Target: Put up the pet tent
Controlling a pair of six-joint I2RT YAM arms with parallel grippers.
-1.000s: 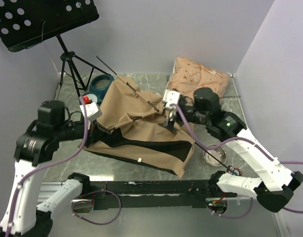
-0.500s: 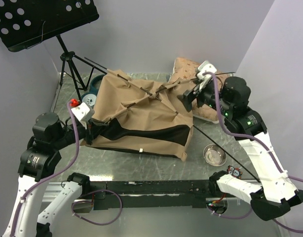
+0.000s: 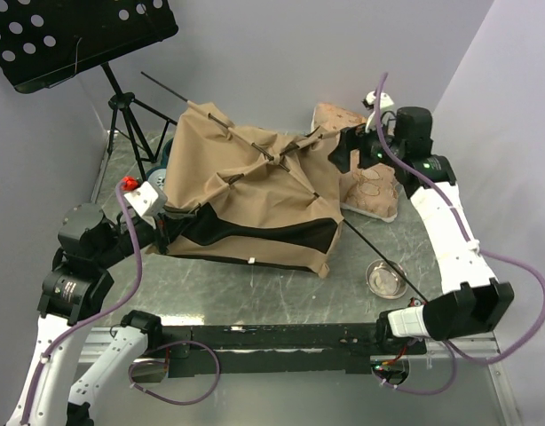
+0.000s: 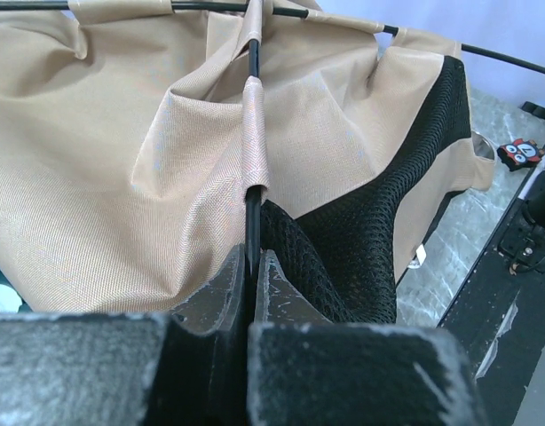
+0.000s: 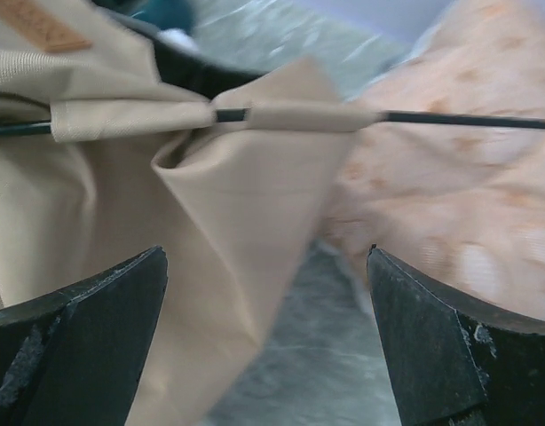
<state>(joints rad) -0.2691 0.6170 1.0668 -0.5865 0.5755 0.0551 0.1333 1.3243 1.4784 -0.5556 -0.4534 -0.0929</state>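
The pet tent (image 3: 246, 191) is tan fabric with a black base panel, half raised in the middle of the table. Thin black poles (image 3: 166, 86) cross over its top and stick out at the back left and front right. My left gripper (image 3: 166, 229) is at the tent's left lower corner, shut on a black pole (image 4: 252, 213) that runs through a fabric sleeve beside black mesh (image 4: 370, 222). My right gripper (image 3: 342, 153) is open at the tent's back right, above the cushion. In its wrist view the right gripper (image 5: 264, 257) holds nothing, below a sleeved pole (image 5: 450, 119); a brown label (image 5: 42, 27) shows.
A pinkish-beige cushion (image 3: 372, 191) lies at the back right, behind the right gripper. A metal bowl (image 3: 386, 278) sits at the front right. A blue bowl (image 3: 161, 165) peeks out behind the tent's left side. A music stand (image 3: 68, 35) on a tripod stands back left.
My right arm has swung to the back right, away from the tent's middle. The tent has risen and spread wider. My left gripper has kept its hold on the pole.
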